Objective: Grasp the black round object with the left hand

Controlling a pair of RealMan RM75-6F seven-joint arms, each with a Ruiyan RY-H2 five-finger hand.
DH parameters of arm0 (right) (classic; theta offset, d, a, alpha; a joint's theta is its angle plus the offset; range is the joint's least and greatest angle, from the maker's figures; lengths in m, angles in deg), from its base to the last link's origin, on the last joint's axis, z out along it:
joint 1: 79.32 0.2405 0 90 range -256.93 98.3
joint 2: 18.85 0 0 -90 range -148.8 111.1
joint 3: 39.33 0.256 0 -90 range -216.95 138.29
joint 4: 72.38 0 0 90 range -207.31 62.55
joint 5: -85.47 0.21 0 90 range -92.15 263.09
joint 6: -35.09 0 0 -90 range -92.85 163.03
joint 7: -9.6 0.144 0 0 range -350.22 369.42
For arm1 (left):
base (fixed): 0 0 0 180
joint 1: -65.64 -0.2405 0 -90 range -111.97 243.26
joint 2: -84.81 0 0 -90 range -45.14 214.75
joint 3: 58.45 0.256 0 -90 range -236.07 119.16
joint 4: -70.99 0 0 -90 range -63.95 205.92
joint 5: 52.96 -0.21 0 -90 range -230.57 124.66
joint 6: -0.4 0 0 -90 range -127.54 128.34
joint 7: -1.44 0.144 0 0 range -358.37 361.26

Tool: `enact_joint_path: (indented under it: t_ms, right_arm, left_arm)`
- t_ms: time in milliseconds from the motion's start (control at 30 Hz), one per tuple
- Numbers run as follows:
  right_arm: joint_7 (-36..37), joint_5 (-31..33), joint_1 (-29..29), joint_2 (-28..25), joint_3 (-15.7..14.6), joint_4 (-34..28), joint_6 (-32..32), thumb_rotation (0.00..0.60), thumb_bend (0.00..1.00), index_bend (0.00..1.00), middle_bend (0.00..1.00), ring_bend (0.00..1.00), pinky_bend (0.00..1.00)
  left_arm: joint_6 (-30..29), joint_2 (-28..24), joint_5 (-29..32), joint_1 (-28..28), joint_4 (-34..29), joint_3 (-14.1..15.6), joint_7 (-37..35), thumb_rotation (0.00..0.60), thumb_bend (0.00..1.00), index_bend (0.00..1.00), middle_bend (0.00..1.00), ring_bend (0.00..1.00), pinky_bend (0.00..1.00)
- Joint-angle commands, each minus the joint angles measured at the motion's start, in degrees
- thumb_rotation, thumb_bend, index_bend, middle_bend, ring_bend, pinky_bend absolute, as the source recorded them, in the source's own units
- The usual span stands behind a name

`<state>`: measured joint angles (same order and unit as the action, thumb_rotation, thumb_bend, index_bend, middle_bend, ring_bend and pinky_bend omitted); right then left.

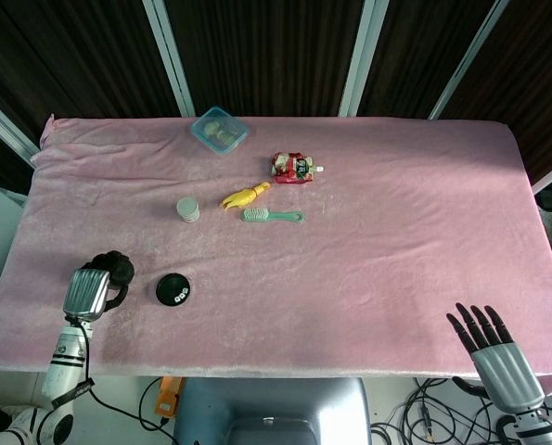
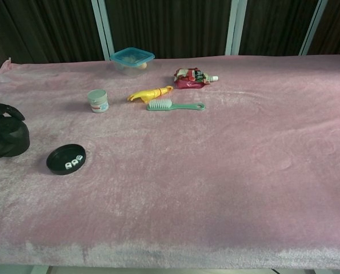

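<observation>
Left hand [image 1: 88, 292] had its dark fingers [image 2: 3, 109] curled around the black round object [image 2: 8, 138], holding it off to the left of the black disc [image 1: 173, 289], near the table's left edge; whether it was lifted clear of the cloth can't be told. The disc itself lay flat on the pink cloth [image 1: 378, 213], apart from the hand, with small white dice on its upper face. Right hand [image 1: 498, 360] hung off the near edge of the table, far right of the disc, fingers straight and spread, holding nothing. Beyond the disc sat a small round jar [image 1: 188, 209]; further right of that, a yellow toy [image 1: 244, 196] and just beside it a green brush [image 1: 270, 216]. A red pouch [image 1: 294, 168] and a blue-lidded container [image 1: 219, 129] were farther back still. The cloth covered the whole tabletop, wrinkled in places. Dark panels with pale vertical strips [image 1: 168, 51] stood behind the table, and cables [image 1: 410, 413] trailed on the floor at the near side.
</observation>
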<state>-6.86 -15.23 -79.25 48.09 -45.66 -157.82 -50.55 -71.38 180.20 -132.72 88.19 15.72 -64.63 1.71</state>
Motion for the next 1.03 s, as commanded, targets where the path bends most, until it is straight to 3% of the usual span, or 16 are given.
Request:
enact_joint_path:
  t_ms: [33, 233, 333, 533, 667, 833, 1033]
  right_arm:
    - [0.0, 0.0, 0.0, 0.0, 0.0, 0.0, 0.0, 0.6, 0.1, 0.0, 0.0, 0.0, 0.1]
    - [0.0, 0.1, 0.0, 0.1, 0.1, 0.0, -0.1, 0.6, 0.1, 0.0, 0.0, 0.0, 0.1]
    - [-0.1, 0.0, 0.0, 0.1, 0.0, 0.0, 0.0, 0.6, 0.1, 0.0, 0.0, 0.0, 0.1]
    - [0.8, -0.5, -0.3, 0.3, 0.1, 0.5, -1.3, 0.6, 0.1, 0.0, 0.0, 0.0, 0.1]
    - [1.0, -0.4, -0.6, 0.6, 0.3, 0.8, -1.9, 0.6, 0.1, 0.0, 0.0, 0.0, 0.1]
    - [1.4, -0.8, -0.8, 0.7, 0.2, 1.2, -2.6, 0.6, 0.1, 0.0, 0.0, 0.0, 0.1]
    - [1.8, -1.3, -0.8, 0.6, 0.0, 1.6, -2.7, 0.6, 0.1, 0.0, 0.0, 0.0, 0.1]
  left_arm:
    - [1.3, -1.2, 0.2, -0.1, -1.4, 0.2, -0.8, 0.6, 0.35, 0.3, 0.14, 0.12, 0.26]
    - [0.3, -3.0, -1.1, -0.6, -3.8, 0.9, -1.6, 0.6, 0.34, 0.18, 0.0, 0.0, 0.19]
    - [-2.2, -5.0, -2.6, -1.5, -6.2, 1.5, -2.0, 0.6, 0.34, 0.17, 0.0, 0.0, 0.19]
    - [-13.9, -11.4, -8.2, -6.4, -13.5, 3.7, -1.5, 0.6, 0.34, 0.23, 0.01, 0.03, 0.19]
    - [-21.3, -16.9, -12.7, -10.3, -19.1, 6.3, -0.2, 0.6, 0.34, 0.28, 0.09, 0.07, 0.19]
    - [-22.8, -22.3, -15.9, -12.8, -26.1, 9.8, 0.8, 0.6, 0.35, 0.31, 0.12, 0.11, 0.19]
    - [-19.1, -23.5, -14.9, -12.8, -28.6, 10.1, 4.6, 0.6, 0.35, 0.31, 0.12, 0.12, 0.19]
